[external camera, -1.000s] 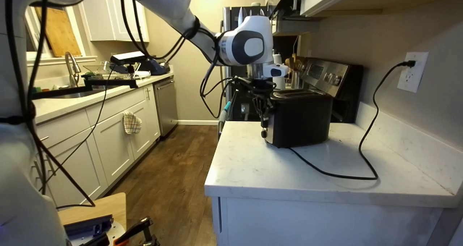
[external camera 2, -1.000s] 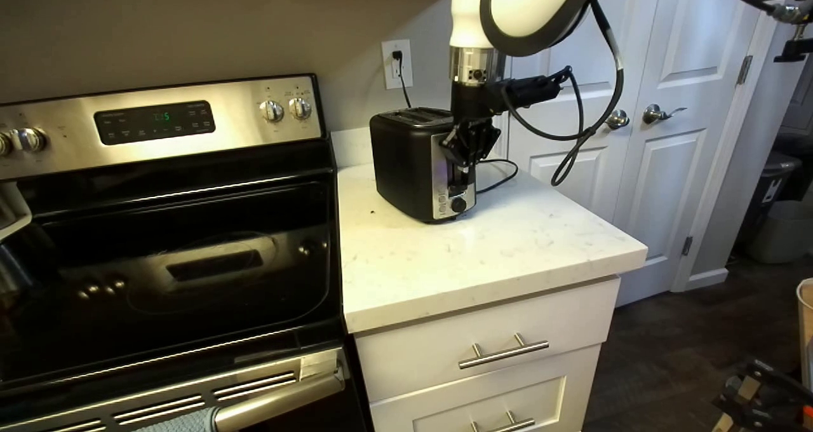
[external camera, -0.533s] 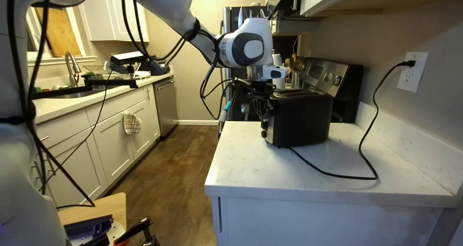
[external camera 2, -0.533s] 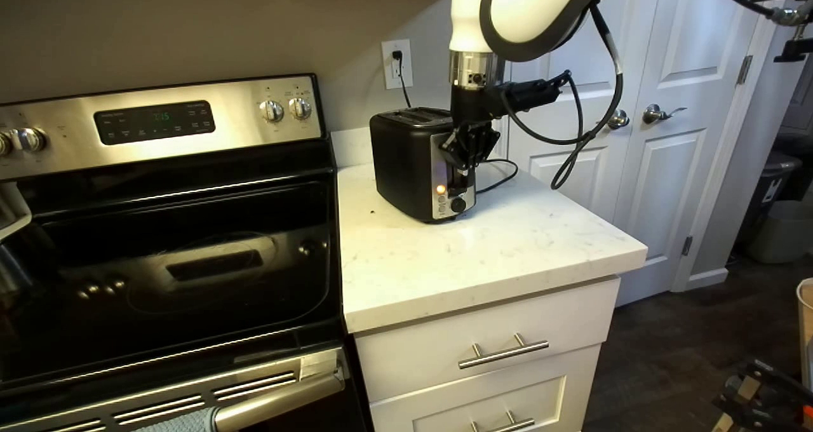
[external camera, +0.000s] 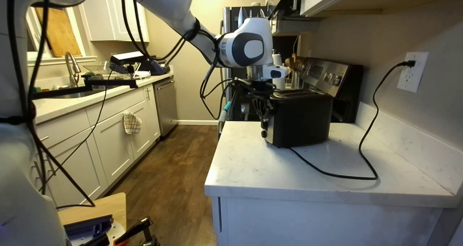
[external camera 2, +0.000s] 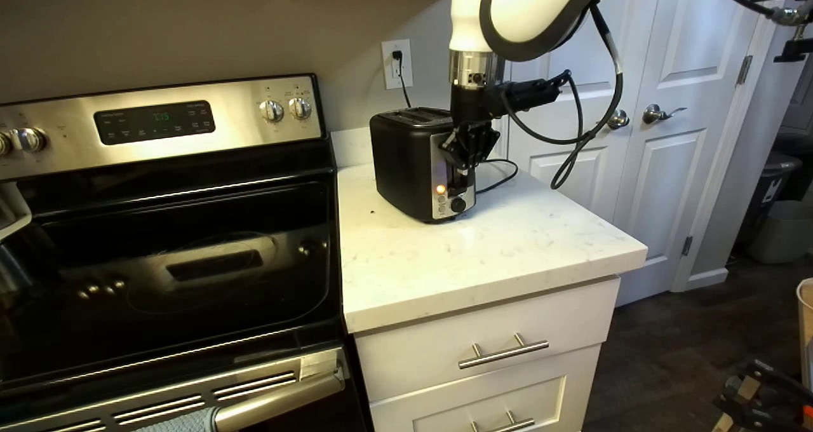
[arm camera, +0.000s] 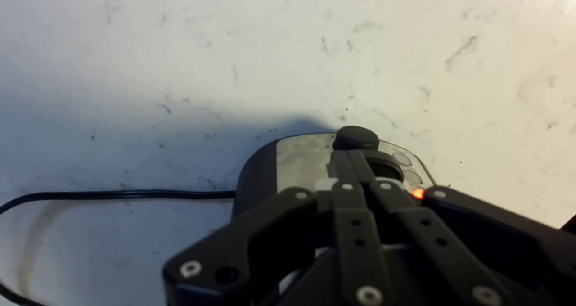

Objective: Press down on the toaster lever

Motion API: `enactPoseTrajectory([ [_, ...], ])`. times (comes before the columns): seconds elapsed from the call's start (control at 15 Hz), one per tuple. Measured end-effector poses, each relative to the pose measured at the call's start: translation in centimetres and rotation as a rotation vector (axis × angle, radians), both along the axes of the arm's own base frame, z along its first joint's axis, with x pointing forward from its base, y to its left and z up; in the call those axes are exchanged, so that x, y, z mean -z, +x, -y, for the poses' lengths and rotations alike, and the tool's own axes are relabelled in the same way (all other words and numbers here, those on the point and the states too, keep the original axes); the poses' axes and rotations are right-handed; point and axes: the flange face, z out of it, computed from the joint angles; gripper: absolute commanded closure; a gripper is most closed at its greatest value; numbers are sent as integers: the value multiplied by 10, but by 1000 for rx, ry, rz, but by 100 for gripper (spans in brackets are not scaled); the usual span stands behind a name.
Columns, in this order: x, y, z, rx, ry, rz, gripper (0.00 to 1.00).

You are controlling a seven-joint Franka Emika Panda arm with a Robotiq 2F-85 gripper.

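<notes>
Far left, in an exterior view: wide black-glass and brushed-steel stove (external camera 2: 171,229), green digits (external camera 2: 161,117) lit on its raised back. Adjoining it, a white, faintly grey-veined countertop (external camera 2: 508,248). On the grey wall (external camera 2: 222,25) above, a white rectangular outlet (external camera 2: 389,70), black plug (external camera 2: 397,55) seated in it. Upright on the countertop, near the stove, in both exterior views: boxy black toaster (external camera 2: 406,165), silver faceplate (external camera 2: 438,171) on its front. Small round light (external camera 2: 441,189) on the faceplate glows orange; round black knob (external camera 2: 458,204) sits low on it. Black two-fingered gripper (arm camera: 353,162) points down right in front of the faceplate, tips above the knob. Wrist view: its fingers (arm camera: 345,166) are together, side by side. Lever hidden by them from where I stand; contact I cannot tell. Thin black power cord (arm camera: 135,194) trails from the toaster's base across the countertop and up to the plug. White robot arm (external camera 2: 540,13) reaches in from upper right. Far right: white panelled doors (external camera 2: 689,51), well apart from the toaster.
</notes>
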Motion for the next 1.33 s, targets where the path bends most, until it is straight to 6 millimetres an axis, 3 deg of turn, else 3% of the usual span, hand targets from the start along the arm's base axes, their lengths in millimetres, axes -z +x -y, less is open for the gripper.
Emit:
enactPoseTrajectory([
  [0.67, -6, -7, -7, -13, 1, 7, 100],
  [1.13, -38, -64, -50, -124, -31, 40, 100],
  [1.2, -39, -72, -54, -133, -34, 35, 98],
  [1.33, -37, -82, -55, -139, -40, 21, 73],
])
